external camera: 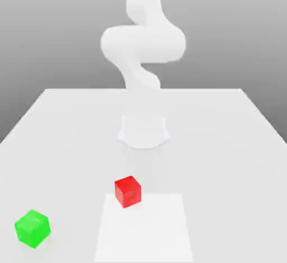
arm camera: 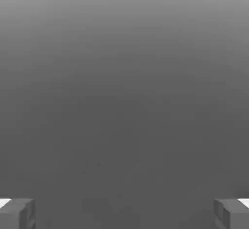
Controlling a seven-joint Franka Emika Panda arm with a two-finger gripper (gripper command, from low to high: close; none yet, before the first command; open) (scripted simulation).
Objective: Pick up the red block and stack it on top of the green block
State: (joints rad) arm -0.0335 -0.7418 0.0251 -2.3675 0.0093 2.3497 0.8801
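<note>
White and bendy, stands on the desk with the arm up past the exterior view's top edge. Holds the pincer wide. See the red block by a white patch's corner, the green block toward the exterior view's left.

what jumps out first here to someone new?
The red block and the green block, the only strong colors in a pale scene: red over the far edge of the bright white patch, green off toward the exterior view's left, near the bottom corner. Then the big white arm rising behind them. In the hand view, the gripper's fingers stand wide apart with nothing between them.
</note>
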